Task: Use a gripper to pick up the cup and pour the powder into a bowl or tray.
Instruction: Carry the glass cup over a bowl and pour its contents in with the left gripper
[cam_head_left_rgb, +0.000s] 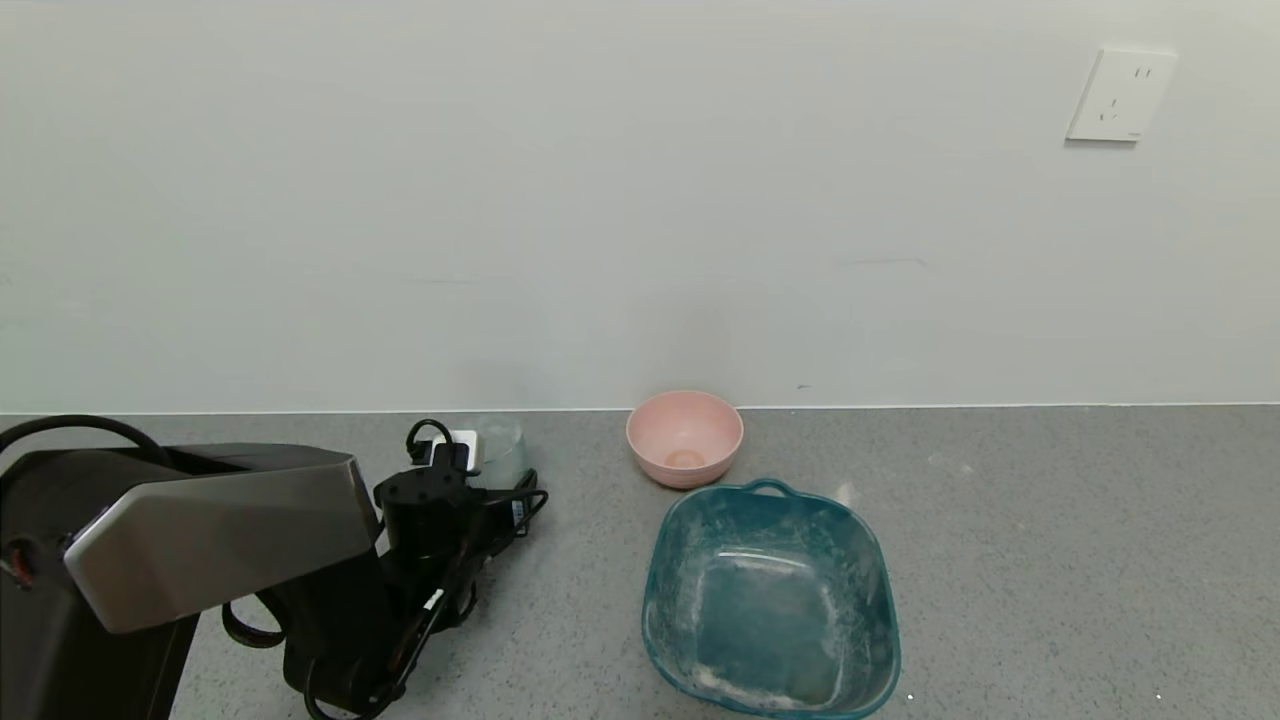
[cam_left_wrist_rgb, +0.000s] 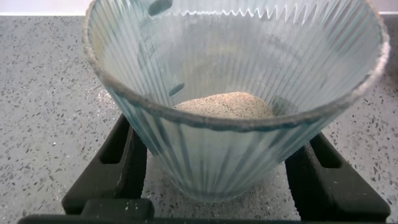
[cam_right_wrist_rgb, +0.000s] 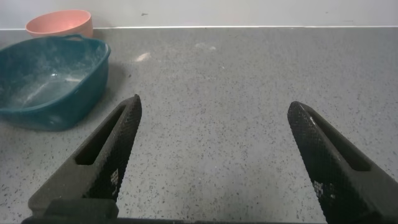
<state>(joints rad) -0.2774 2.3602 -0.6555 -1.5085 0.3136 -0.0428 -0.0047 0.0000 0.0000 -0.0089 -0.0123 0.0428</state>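
The pale-blue ribbed cup (cam_left_wrist_rgb: 230, 155) stands on the grey counter between the two black fingers (cam_left_wrist_rgb: 115, 155) of my left gripper (cam_left_wrist_rgb: 217, 124). The jaws are closed on either side of it, and hold it by its walls. A small heap of whitish powder (cam_left_wrist_rgb: 224, 106) lies in its bottom. In the head view the cup (cam_head_left_rgb: 502, 447) is just beyond the left gripper (cam_head_left_rgb: 470, 460), near the wall. The pink bowl (cam_head_left_rgb: 684, 437) sits to its right against the wall. My right gripper (cam_right_wrist_rgb: 213, 109) is open and empty over bare counter.
A larger teal tub (cam_head_left_rgb: 660, 560) with powder smears stands in front of the pink bowl; it also shows in the right wrist view (cam_right_wrist_rgb: 93, 68), with the bowl (cam_right_wrist_rgb: 59, 22) behind it. The wall runs close behind the cup and bowl. A wall socket (cam_head_left_rgb: 1120, 95) is high right.
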